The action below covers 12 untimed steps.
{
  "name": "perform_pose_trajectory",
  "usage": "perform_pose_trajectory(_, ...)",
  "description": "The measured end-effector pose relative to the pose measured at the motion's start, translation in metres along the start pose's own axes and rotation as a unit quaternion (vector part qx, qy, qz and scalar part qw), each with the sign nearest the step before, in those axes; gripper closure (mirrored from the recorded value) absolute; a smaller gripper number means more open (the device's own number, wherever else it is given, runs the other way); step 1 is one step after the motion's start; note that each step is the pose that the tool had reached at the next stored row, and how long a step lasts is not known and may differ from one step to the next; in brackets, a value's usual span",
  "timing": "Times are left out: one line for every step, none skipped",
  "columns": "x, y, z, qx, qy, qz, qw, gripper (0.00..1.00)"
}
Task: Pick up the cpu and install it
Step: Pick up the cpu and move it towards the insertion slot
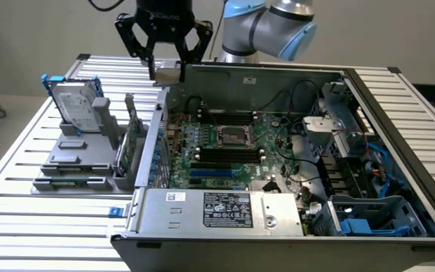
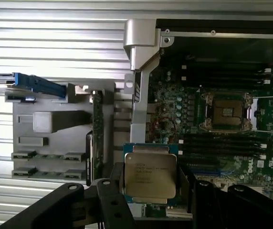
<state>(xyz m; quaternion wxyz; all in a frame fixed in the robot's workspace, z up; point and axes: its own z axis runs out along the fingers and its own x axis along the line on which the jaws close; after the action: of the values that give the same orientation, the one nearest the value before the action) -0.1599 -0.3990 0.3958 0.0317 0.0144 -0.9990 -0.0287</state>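
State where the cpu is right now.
The cpu is held in the gripper, raised above the far corner of the computer case on the exterior view's left, not yet at the motherboard socket.

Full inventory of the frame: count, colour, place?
cpu: 1, silvery, in the gripper
socket: 1, dark, mid motherboard
motherboard: 1, green, inside the case
case: 1, dark grey, open, on the table
power supply: 1, silver, case's near end
hard drive: 1, silver with blue frame, upright in fixture
fixture: 1, grey, exterior view's left of case
table: 1, silver, slatted, under everything
arm: 1, grey and blue, behind the case
gripper: 1, black, shut on the cpu
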Motion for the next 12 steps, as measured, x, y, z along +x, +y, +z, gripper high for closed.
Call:
perform_pose_trajectory(-0.004,-0.0001,-0.0003,-0.0005,0.0000,0.000,1.0000,0.45)
perform_pose_trajectory(-0.009,-0.0003,-0.0006,-0.0010,0.0000,0.000,1.0000,0.45)
perform_pose_trajectory(-0.014,-0.0004,-0.0009,-0.0013,0.0000,0.000,1.0000,0.45)
perform_pose_trajectory(-0.018,-0.0005,-0.0012,-0.0015,0.0000,0.000,1.0000,0.45)
perform_pose_trajectory(-0.023,-0.0006,-0.0014,-0.0018,-0.0001,0.000,1.0000,0.45)
perform_pose_trajectory(-0.027,-0.0008,-0.0017,-0.0019,-0.0001,0.000,1.0000,0.45)
perform_pose_trajectory(-0.032,-0.0009,-0.0020,-0.0021,-0.0001,0.000,1.0000,0.45)
perform_pose_trajectory(-0.036,-0.0010,-0.0022,-0.0022,-0.0001,0.000,1.0000,0.45)
perform_pose_trajectory(-0.041,-0.0011,-0.0025,-0.0022,0.0000,0.000,1.0000,0.45)
perform_pose_trajectory(-0.045,-0.0013,-0.0027,-0.0024,0.0000,0.000,1.0000,0.45)
perform_pose_trajectory(-0.050,-0.0014,-0.0029,-0.0024,-0.0001,0.000,1.0000,0.45)
perform_pose_trajectory(-0.055,-0.0015,-0.0030,-0.0024,-0.0001,0.000,1.0000,0.45)
